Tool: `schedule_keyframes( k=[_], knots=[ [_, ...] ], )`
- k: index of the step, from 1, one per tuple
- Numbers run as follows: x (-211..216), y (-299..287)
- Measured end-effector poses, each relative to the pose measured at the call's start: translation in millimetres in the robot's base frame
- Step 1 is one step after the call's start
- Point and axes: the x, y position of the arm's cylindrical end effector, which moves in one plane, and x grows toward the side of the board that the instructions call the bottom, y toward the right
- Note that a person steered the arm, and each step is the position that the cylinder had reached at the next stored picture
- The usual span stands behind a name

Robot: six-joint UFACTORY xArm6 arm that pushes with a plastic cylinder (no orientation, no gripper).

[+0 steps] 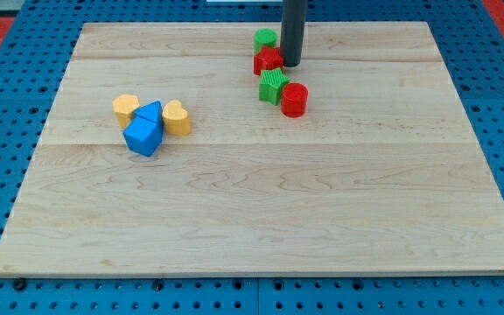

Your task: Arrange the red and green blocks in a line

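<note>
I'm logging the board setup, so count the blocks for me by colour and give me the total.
Red blocks: 2
Green blocks: 2
Yellow blocks: 2
Blue blocks: 2
Total: 8

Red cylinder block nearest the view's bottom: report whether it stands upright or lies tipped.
Upright. The red cylinder block shows its round flat face on top, touching the green block beside it, below my tip.

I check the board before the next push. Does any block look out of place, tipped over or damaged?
Nothing looks damaged or tipped. The green block, red block, green star-shaped block and red cylinder form a slightly crooked line near the view's top. My tip stands just right of the upper red block. Yellow and blue blocks cluster at the left.
</note>
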Motion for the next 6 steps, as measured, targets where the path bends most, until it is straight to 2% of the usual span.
schedule_keyframes(
  k=[1,2,3,4,5,6],
  knots=[
    [1.0,21.6],
    [34.4,56.5],
    [96.9,47.3],
    [103.8,36.9],
    [55.7,45.3],
    [56.8,33.7]
  ],
)
